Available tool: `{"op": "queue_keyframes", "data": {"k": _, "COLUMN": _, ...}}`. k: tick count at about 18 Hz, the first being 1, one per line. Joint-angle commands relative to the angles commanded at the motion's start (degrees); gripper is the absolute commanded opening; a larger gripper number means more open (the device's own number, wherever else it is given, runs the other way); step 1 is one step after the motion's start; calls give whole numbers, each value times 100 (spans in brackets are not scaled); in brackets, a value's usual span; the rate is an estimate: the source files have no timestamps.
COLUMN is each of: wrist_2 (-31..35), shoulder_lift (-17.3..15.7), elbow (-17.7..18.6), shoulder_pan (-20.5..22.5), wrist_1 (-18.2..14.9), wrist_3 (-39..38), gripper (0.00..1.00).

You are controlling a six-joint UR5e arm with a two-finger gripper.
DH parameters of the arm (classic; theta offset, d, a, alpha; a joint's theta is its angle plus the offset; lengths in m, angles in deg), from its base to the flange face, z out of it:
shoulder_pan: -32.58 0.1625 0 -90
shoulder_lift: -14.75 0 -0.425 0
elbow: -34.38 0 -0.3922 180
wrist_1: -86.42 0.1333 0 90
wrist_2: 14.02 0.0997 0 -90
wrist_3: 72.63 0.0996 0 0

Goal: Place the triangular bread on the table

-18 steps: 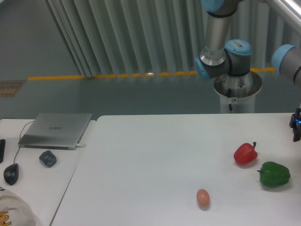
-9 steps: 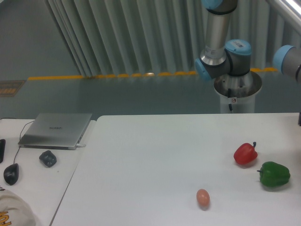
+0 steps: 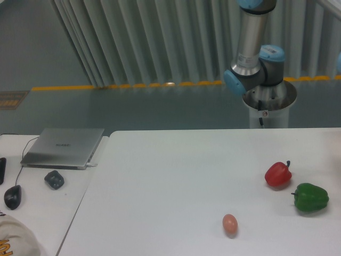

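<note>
From my remote station, the jaws are outside the camera's view, so I cannot tell their state or hold. I see no triangular bread anywhere. On the counter (image 3: 176, 176) lie a red pepper (image 3: 278, 174), just beside it a green pepper (image 3: 311, 197), and an egg (image 3: 229, 223).

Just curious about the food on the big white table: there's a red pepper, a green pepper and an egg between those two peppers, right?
Not quite. The camera view shows the egg lying apart, left of and nearer than the red pepper and green pepper, which sit side by side on the table.
</note>
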Motion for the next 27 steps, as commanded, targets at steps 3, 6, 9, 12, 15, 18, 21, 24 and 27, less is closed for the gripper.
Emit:
{"op": "queue_keyframes", "data": {"k": 3, "wrist_2": 9, "shoulder_lift": -26, "elbow": 0, "shoulder_pan": 281, "wrist_1": -44, "wrist_3": 448, "gripper": 100}}
{"op": "queue_keyframes", "data": {"k": 6, "wrist_2": 9, "shoulder_lift": -26, "elbow": -9, "shoulder_pan": 484, "wrist_1": -71, "wrist_3": 669, "gripper": 100}}
{"op": "queue_keyframes", "data": {"k": 9, "wrist_2": 9, "shoulder_lift": -9, "elbow": 35, "shoulder_pan": 616, "wrist_1": -79, "wrist_3": 599, "gripper": 100}}
{"op": "queue_keyframes", "data": {"k": 12, "wrist_2": -35, "shoulder_lift": -18, "elbow": 263, "shoulder_pan": 791, "wrist_1": -88, "wrist_3": 337, "gripper": 100}}
{"op": "queue_keyframes", "data": {"k": 15, "wrist_2": -105, "shoulder_lift": -18, "elbow": 404, "shoulder_pan": 836, "wrist_1": -79, "wrist_3": -25, "gripper": 100}}
{"op": "queue_keyframes", "data": {"k": 18, "wrist_2": -97, "shoulder_lift": -9, "elbow": 457, "shoulder_pan": 871, "wrist_1": -79, "wrist_3": -34, "gripper": 100}}
{"op": "queue_keyframes", "data": {"k": 21, "wrist_2": -88, "shoulder_lift": 0, "elbow": 545, "shoulder_pan": 897, "wrist_1": -88, "wrist_3": -52, "gripper": 100}}
{"op": "queue_keyframes", "data": {"k": 24, "wrist_2": -79, "shoulder_lift": 0, "elbow": 545, "shoulder_pan": 915, "wrist_1": -79, "wrist_3": 10, "gripper": 100}}
{"op": "queue_keyframes", "data": {"k": 27, "wrist_2": -88, "shoulder_lift": 0, "elbow": 562, "shoulder_pan": 897, "wrist_1": -79, "wrist_3": 10, "gripper": 96}}
